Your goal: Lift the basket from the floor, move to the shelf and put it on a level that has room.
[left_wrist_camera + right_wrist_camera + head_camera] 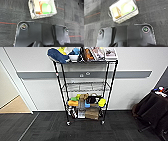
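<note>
The basket [42, 16] stands on the floor [11, 13], a small cream woven one with a white lining. In it lie a green roll [46, 8] and a tan block [116, 12]. The right wrist view looks down on the same basket [127, 17], which rests on dark carpet [154, 13]. In both wrist views the basket sits just beyond the robot's dark plate. The shelf [111, 84], a tall black wire rack on casters, stands against the wall ahead. Its second level [86, 87] from the top is a bare wire grid.
Toys and books crowd the rack's top tier [82, 54], and the lower tiers hold coloured items and a brown box [92, 113]. A dark draped table [152, 109] stands at the right. A doorway with wooden flooring [13, 105] opens at the left.
</note>
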Available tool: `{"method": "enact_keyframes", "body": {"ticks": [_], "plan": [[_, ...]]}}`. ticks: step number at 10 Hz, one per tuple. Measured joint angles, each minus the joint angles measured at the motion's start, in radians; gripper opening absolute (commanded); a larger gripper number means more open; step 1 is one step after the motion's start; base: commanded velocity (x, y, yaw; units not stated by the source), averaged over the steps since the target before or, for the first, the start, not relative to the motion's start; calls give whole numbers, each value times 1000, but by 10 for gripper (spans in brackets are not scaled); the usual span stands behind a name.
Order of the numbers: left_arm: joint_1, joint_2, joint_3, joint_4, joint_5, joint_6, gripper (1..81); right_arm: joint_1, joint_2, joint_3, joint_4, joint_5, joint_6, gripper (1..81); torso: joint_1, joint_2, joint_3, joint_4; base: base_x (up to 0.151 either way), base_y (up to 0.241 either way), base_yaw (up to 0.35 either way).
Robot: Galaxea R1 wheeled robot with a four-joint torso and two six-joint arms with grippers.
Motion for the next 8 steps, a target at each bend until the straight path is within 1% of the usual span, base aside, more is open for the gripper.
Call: {"method": "enact_keyframes", "body": {"ticks": [4,6,8], "plan": [[-32,0,0,-53,-6,-1,811,55,-14,1,0,-8,3,811,86,-134,-125,0,0,0,0],[-41,0,-1,-91,-3,-1,811,70,-16,4,-1,-8,3,811,118,-181,-146,0,0,0,0],[-55,4,-3,-102,-4,-1,811,72,-16,11,-1,-13,3,811,159,-248,-151,0,0,0,0]]}}
